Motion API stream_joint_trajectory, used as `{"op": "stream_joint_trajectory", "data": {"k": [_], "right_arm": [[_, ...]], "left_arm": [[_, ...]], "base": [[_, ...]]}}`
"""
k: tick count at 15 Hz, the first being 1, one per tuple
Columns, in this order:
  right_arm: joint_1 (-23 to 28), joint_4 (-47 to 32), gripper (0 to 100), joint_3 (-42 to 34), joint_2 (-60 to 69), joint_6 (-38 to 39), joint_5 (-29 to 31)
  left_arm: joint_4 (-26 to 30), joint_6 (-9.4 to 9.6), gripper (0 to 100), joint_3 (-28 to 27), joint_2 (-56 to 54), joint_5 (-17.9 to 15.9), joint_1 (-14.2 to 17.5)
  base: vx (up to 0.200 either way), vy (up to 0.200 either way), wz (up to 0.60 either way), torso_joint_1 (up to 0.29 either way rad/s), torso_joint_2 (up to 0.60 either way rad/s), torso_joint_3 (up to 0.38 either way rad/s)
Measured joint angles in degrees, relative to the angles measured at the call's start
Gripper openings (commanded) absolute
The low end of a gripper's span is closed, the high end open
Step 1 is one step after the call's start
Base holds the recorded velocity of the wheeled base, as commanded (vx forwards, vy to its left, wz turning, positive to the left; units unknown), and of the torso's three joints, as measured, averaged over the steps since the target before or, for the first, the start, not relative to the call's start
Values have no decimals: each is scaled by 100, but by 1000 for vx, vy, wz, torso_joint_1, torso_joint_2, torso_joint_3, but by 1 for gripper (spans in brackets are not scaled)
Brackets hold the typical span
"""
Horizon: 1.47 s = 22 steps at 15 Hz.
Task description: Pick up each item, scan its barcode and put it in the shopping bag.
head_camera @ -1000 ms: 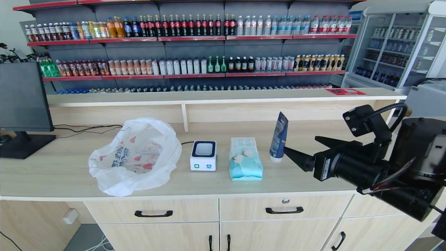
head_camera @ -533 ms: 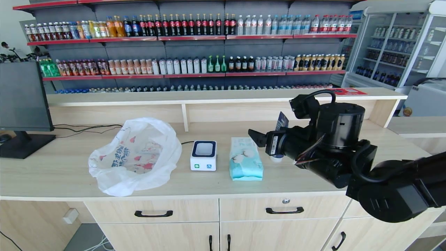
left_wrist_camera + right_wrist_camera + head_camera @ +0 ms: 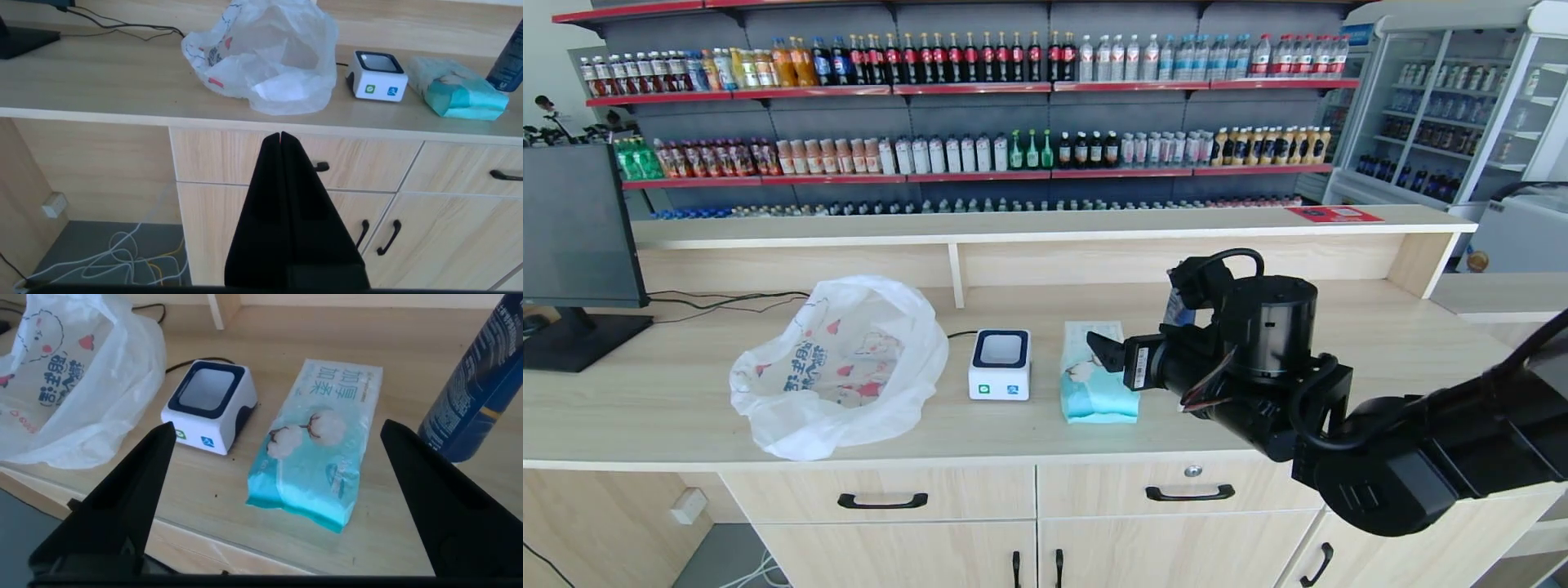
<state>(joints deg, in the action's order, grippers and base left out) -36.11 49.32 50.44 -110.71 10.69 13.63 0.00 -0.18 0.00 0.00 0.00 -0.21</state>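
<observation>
Right claw (image 3: 278, 431) spread wide, hovering over tissue pack (image 3: 1094, 390), likely aligned to straddle it for pick. Pack flat on counter (image 3: 645, 400) between barcode scanner (image 3: 1000, 363) and blue tube (image 3: 478, 384). Shopping bag (image 3: 841, 359) slumped open beside scanner, ready for drop. Left claw (image 3: 280, 143) pressed together, parked low, idle.

The tissue pack (image 3: 323, 441), right claw above, sits between scanner (image 3: 211, 404) and blue tube (image 3: 478, 384).

One shopping bag (image 3: 837, 363), one scanner (image 3: 1000, 364), one tissue pack (image 3: 1086, 388), one tube (image 3: 478, 388).
</observation>
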Motion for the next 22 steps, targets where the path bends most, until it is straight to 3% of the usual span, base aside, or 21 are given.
{"op": "stream_joint_trajectory", "data": {"k": [10, 22], "right_arm": [[212, 199, 100, -113, -69, 4, -74], [122, -57, 100, 1163, -729, -244, 134]], "left_arm": [[0, -2, 0, 0, 0, 0, 2], [0, -4, 0, 0, 0, 0, 5]], "base": [[0, 0, 0, 0, 0, 0], [0, 0, 0, 1, 1, -66]]}}
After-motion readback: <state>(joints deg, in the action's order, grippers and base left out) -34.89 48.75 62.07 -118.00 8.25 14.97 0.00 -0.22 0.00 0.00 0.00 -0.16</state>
